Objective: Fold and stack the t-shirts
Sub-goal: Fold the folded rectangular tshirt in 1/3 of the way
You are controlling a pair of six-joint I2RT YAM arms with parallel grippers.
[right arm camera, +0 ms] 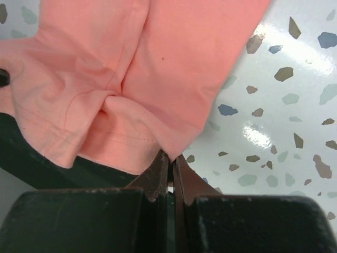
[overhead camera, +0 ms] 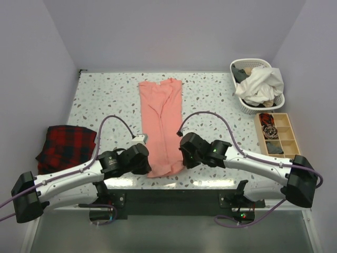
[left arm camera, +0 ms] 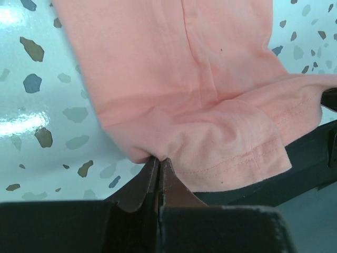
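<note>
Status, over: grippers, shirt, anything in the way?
Both shut on t-shirt: left gripper at near left corner, right gripper at near right corner. Folded lengthwise into a narrow strip. Off to the sides, clear of it: plaid cloth, basket.

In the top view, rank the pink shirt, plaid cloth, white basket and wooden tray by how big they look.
Largest: pink shirt.
Next: plaid cloth and white basket, too alike to rank.
Smallest: wooden tray.
</note>
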